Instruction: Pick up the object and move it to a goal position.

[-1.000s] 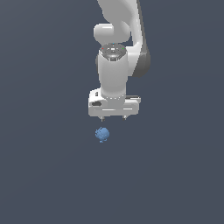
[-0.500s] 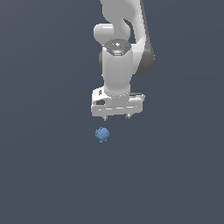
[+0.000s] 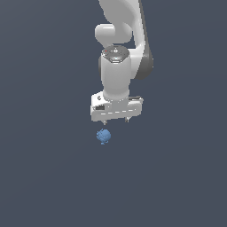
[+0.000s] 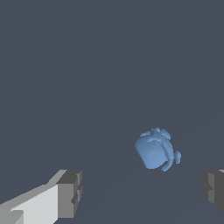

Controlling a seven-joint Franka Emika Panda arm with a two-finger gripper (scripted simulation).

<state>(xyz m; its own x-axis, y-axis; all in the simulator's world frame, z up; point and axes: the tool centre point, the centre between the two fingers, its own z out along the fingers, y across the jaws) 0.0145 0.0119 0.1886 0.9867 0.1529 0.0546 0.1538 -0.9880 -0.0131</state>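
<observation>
The object [image 3: 103,136] is a small light-blue bumpy lump with little nubs, lying on the dark grey floor. My white gripper [image 3: 115,121] hangs above it and a little toward the exterior view's right, not touching it. The jaws stand wide apart and hold nothing. In the wrist view the object [image 4: 155,149] lies on the floor beyond the two fingertips, and one grey fingertip [image 4: 70,193] shows at each side of the gripper [image 4: 142,190].
The plain dark grey floor [image 3: 53,177] fills both views. The white arm [image 3: 119,40] rises out of the top of the exterior view.
The gripper has come down a little and shifted slightly, closer to the object. The object has not moved.
</observation>
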